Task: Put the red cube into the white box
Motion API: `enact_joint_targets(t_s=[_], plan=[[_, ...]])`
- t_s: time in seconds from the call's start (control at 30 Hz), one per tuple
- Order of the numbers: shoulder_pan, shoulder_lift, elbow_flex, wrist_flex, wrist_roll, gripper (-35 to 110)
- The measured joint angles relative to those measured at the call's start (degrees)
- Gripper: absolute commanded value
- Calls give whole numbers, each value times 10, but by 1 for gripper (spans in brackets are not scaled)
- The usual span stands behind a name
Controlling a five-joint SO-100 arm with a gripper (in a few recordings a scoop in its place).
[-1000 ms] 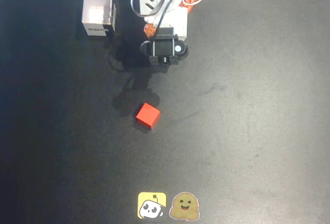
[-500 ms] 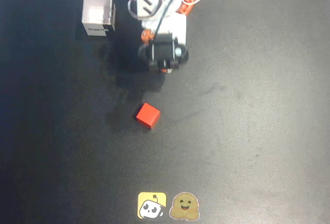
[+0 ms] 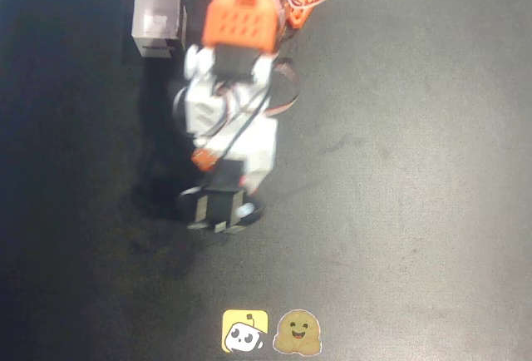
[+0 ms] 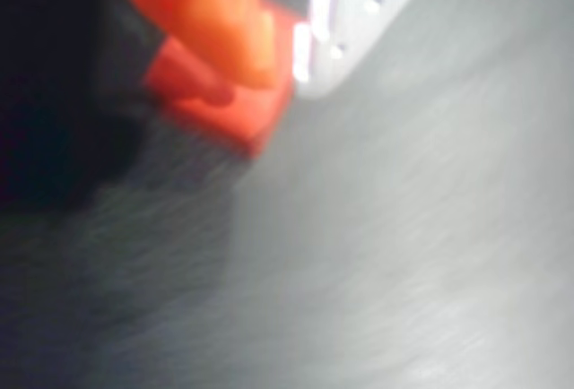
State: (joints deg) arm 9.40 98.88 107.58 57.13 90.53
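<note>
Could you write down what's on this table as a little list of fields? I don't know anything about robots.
surface: dark mat
white box: top left in the overhead view, open side up
red cube: in the wrist view, blurred, close under the end effector
arm: stretched out from the top edge toward the mat's middle
end effector: over the red cube; open or closed unclear
stickers: two at the bottom edge

Arm (image 3: 233, 86) outstretched across the mat, pincer (image 4: 269, 57) low, blurred.
</note>
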Motion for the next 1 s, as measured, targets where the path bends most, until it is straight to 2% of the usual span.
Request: enact_joint_targets(t_s=[0.27,0.53,0.77,1.0], plan=[[51,-37,-18,-6,64,0],[49,-44,-26,5,155,0],[15,-44,-26,20,287,0],[11,-44,-26,25,325,0]])
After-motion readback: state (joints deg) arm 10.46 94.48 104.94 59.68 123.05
